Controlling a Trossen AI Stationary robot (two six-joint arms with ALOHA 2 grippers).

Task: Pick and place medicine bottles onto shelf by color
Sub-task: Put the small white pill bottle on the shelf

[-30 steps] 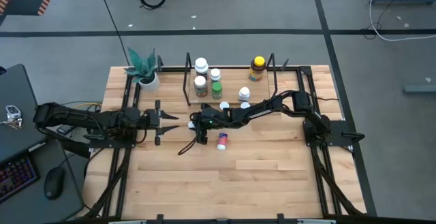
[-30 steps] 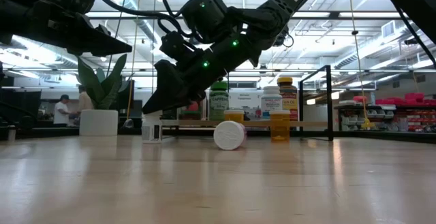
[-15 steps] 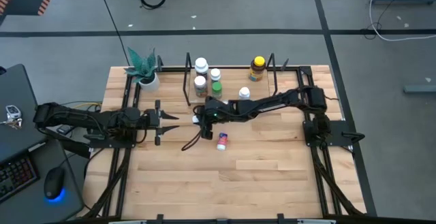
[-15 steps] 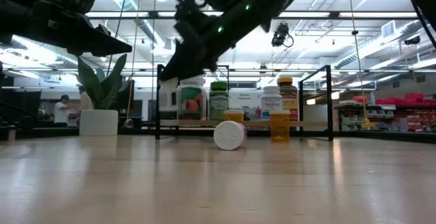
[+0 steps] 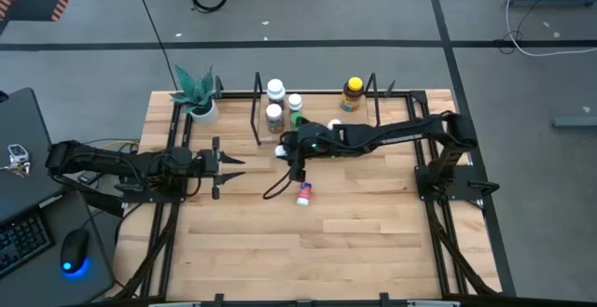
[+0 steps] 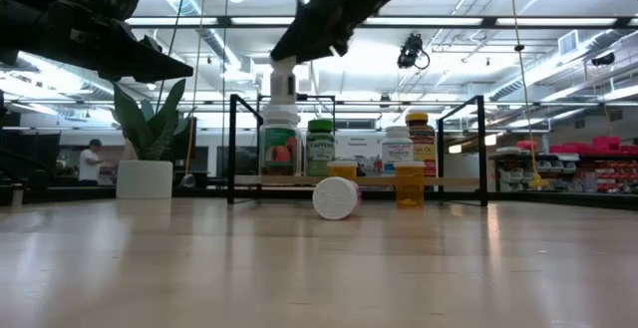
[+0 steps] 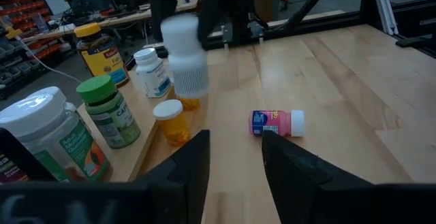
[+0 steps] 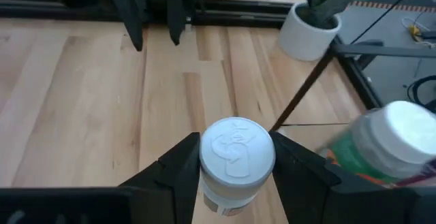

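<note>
One white bottle [image 8: 235, 163] is clamped between the fingers of the right gripper [image 5: 291, 148], which hangs in the middle of the high view, just at the front edge of the shelf [image 5: 257, 111]. In the low view this bottle [image 6: 282, 81] is high in the air, above the bottles already standing on the shelf, near the shelf's left post. The step in hand seems to be the carrying of a white bottle to its place among the other white ones. On the shelf stand a white bottle with a coloured label [image 6: 279, 147], a green bottle [image 6: 319, 149], another white one [image 6: 398, 147] and an amber bottle with a yellow cap [image 5: 352, 93]. A red and blue labelled bottle [image 5: 304, 193] lies on its side on the table [image 5: 326, 242], below the gripper in the high view, not yet sorted. The left gripper [image 5: 227, 164] waits at the left of the table with its fingers [image 7: 191, 166] only slightly apart and holding nothing. The next move probably calls for lowering the bottle upright into a free place on the shelf without knocking its neighbours, then releasing it.
</note>
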